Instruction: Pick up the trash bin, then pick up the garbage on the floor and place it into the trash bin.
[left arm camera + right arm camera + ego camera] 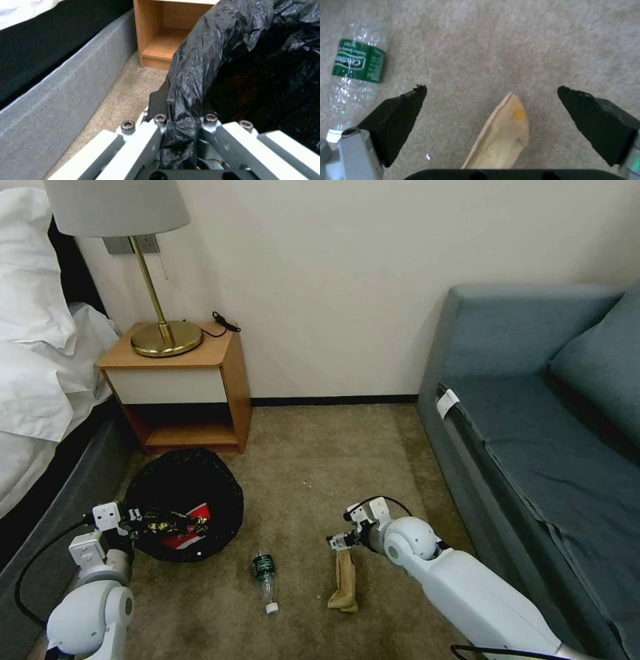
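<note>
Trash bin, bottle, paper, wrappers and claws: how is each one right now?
Trash bin: on the carpet, its black-bagged rim pinched by the left claw.
Left claw: shut on the bin's rim.
Right claw: open, over the paper's end.
Tan paper: on the carpet, not gripped.
Bottle: lying on its side on the carpet.
Red-and-white wrapper: inside the bin.
Gold-and-dark wrapper: inside the bin.

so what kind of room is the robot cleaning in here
Most likely a hotel room or bedroom: a bed with white bedding stands beside a wooden nightstand carrying a brass lamp, and a grey-blue sofa sits across the carpeted floor.
</note>
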Available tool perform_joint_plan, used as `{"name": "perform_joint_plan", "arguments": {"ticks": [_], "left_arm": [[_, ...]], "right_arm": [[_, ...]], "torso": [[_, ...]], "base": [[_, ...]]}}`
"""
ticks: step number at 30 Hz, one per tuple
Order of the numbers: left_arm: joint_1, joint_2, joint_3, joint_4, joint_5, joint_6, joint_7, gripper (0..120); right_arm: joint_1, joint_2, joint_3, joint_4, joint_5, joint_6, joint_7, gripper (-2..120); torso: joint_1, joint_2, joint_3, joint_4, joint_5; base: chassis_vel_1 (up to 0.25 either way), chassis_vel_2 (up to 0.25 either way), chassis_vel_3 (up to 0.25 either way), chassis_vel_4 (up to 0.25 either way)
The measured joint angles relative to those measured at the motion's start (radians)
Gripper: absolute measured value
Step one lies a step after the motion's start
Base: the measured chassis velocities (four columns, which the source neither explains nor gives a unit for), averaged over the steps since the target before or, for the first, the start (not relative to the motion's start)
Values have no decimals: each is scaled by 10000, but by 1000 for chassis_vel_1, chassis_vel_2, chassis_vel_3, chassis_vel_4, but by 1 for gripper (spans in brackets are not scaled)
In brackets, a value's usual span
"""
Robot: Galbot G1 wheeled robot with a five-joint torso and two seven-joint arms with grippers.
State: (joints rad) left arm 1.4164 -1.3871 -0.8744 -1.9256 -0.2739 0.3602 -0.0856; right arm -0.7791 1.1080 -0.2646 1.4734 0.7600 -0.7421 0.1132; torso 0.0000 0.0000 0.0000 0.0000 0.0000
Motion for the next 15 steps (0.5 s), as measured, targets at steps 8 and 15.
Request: {"name": "perform_joint_plan", "arguments": {"ticks": [8, 15], "left_arm": [[81, 2, -33, -5, -6, -31, 16, 4], [161, -30, -27, -6, -3, -85, 23, 4]], "right_arm": [[-22, 294, -319, -385, -214, 28, -81, 100], [-341, 404, -391, -561, -677, 45, -255, 100]], "torso": [[0, 0, 0, 0, -1], [0, 0, 0, 0, 0]], "base": [[0, 0, 0, 0], [0, 0, 0, 0]]}}
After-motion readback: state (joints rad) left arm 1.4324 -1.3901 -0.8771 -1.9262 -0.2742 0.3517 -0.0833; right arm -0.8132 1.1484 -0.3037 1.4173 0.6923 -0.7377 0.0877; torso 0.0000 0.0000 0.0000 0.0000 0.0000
